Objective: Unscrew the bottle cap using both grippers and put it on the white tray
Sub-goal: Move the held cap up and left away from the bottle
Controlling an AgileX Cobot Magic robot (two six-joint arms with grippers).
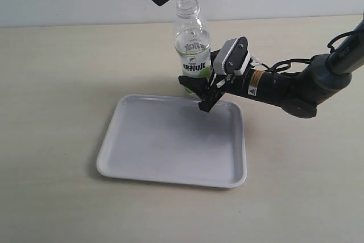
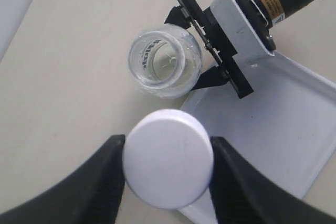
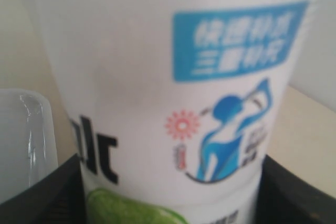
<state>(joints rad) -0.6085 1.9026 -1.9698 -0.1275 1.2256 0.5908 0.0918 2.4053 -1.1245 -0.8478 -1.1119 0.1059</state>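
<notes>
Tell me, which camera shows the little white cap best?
The left wrist view: the bottle cap sits large, face-on, pinched in the left gripper. The exterior view barely shows it, if at all; the right wrist view shows only the bottle label.

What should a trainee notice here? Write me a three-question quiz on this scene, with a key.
1. True or false: the bottle cap is screwed onto the bottle.
2. What does the right gripper clamp? A the bottle; B the tray; C nothing.
3. Fill the gap: the cap sits between the fingers of the ___ gripper.
Key: 1 false, the neck is open; 2 A; 3 left, the left gripper.
</notes>
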